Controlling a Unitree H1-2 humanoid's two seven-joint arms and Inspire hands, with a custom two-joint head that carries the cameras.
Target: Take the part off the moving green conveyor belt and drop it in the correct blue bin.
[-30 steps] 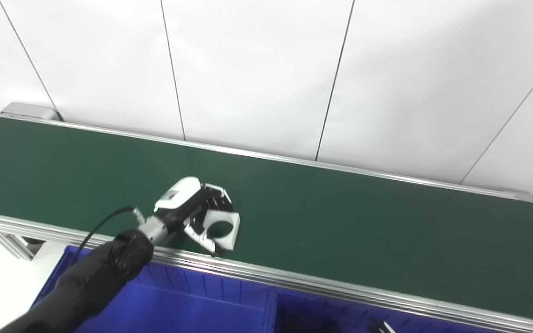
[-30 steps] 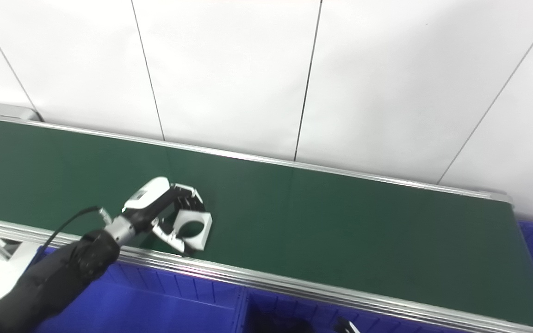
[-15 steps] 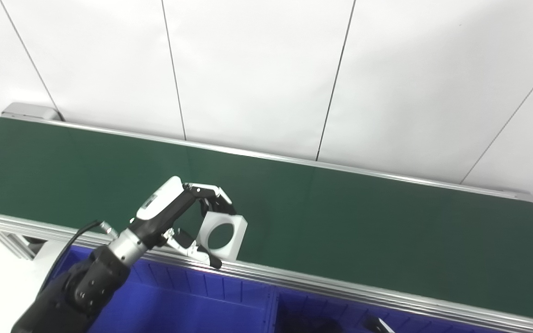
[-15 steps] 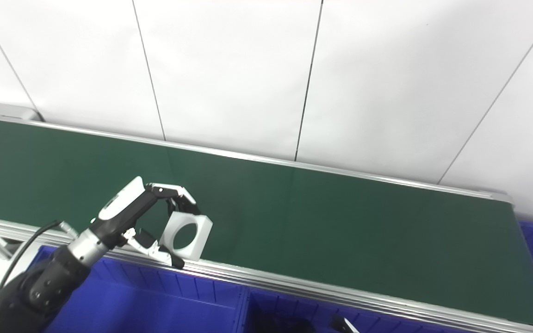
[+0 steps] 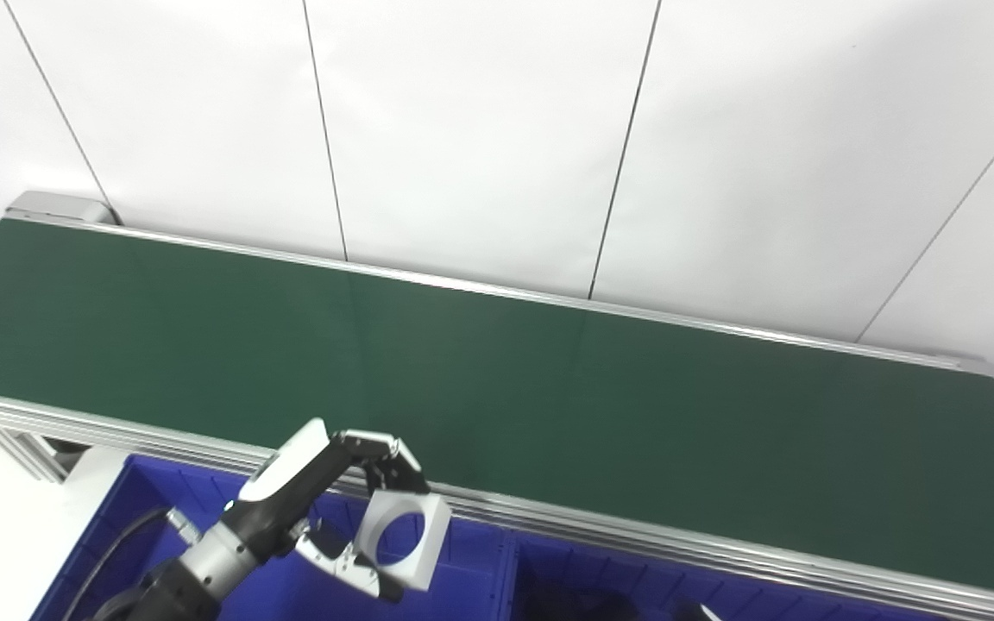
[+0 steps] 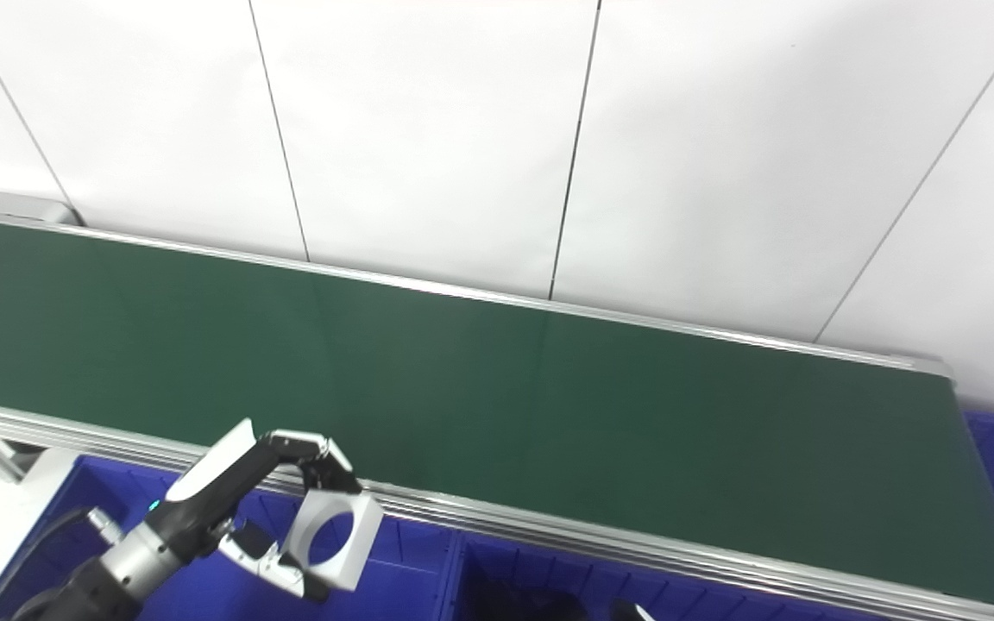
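Holding the white square part (image 5: pixel 400 539) clear of the green conveyor belt (image 5: pixel 549 388), the left hand (image 5: pixel 307 509) hangs over the leftmost blue bin (image 5: pixel 152 509), on the near side of the belt's aluminium rail (image 5: pixel 635 539). Its fingers (image 5: pixel 389 461) curl down onto the part's upper edge while the thumb presses from below, so the part is pinched between them and touches nothing else.

To do the release well, the hand should probably settle squarely above the bin's open floor, away from the divider (image 5: pixel 510 573) just right of the fingers, and then spread the fingers without flicking, so that the part falls straight instead of clipping the rail or tipping into the neighbouring compartment. Whether this bin is the correct one cannot be judged from what shows.

The part stands on edge, slightly tilted, its broad face and round bore turned toward the cameras and a little to the left. Being roughly square, it has no marked long axis; the bore's axis runs about level, away from the palm.

The right hand is barely visible at the bottom edge, and its state cannot be told.
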